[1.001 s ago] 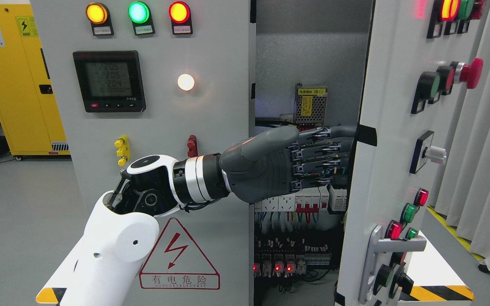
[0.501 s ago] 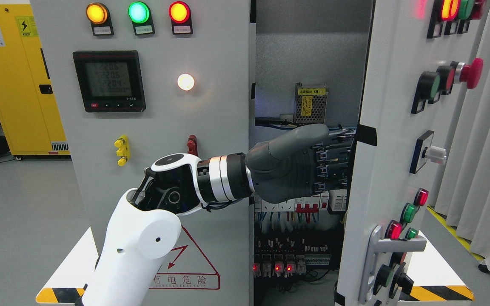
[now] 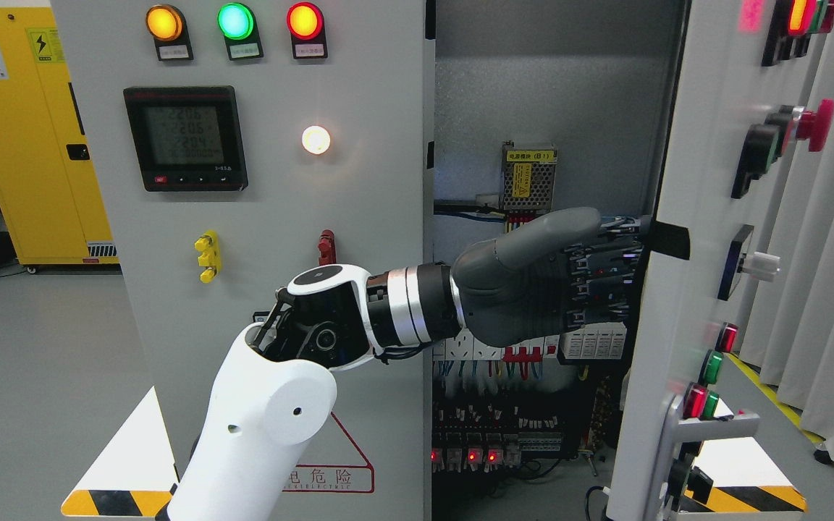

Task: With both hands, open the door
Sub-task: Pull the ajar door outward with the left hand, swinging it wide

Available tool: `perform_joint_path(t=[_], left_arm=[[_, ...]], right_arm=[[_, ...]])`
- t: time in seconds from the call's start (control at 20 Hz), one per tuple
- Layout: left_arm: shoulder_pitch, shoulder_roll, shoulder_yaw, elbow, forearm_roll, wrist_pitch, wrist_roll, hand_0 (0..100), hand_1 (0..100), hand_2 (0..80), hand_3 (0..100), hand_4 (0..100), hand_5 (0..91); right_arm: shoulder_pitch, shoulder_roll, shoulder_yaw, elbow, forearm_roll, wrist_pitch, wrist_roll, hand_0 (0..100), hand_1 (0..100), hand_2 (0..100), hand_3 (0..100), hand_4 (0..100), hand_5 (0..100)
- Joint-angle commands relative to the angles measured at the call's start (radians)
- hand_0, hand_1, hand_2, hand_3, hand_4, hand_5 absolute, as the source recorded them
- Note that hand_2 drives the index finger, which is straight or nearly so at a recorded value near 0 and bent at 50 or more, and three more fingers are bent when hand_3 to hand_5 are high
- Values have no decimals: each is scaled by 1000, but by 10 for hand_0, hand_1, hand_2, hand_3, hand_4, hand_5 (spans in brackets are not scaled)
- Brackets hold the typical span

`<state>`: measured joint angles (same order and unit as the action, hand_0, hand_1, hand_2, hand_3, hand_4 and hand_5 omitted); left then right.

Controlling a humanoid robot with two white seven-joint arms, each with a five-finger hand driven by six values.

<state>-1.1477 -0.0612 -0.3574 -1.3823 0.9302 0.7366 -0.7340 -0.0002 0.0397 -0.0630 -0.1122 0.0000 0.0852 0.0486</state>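
The white left arm point(image 3: 258, 427) rises from the lower left. Its grey left hand point(image 3: 533, 286) reaches across the cabinet opening, fingers point(image 3: 598, 282) held out straight against the inner edge of the right door point(image 3: 670, 304), which stands swung open. Behind lie breakers point(image 3: 525, 347) and wiring.

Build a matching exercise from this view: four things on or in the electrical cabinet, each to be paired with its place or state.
Things:
1. left hand
2. right door
3. digital meter
4. yellow cabinet

Places or states:
A. swung open, showing the wiring behind it
B. far left, standing apart from the grey panel
C. reaching into the gap, against the inner side of the door
D. mounted on the closed left panel, below the three lamps

Pairs: 1-C, 2-A, 3-D, 4-B
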Motion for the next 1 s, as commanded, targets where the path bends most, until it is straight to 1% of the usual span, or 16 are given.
perform_joint_path(t=[0.0,0.15,0.4,0.6,0.95], left_arm=[[-1,-45,-8,2,7,0,1,120,556,0,0,0,0],[-1,-48,-20,-17,9,0,1,120,556,0,0,0,0],[-4,-94,-41,-17,7,-2,1,120,556,0,0,0,0],[-27,-108,-66,-15,7,-3,1,120,556,0,0,0,0],[-75,-109,-158,-15,6,-28,2,120,556,0,0,0,0]], right_arm=[[20,0,63,-1,15,1,0,0,500,40,0,0,0],[20,-1,63,-3,15,1,0,0,500,40,0,0,0],[20,-1,63,-3,15,1,0,0,500,40,0,0,0],[20,-1,63,-3,15,1,0,0,500,40,0,0,0],[20,-1,63,-4,15,1,0,0,500,40,0,0,0]])
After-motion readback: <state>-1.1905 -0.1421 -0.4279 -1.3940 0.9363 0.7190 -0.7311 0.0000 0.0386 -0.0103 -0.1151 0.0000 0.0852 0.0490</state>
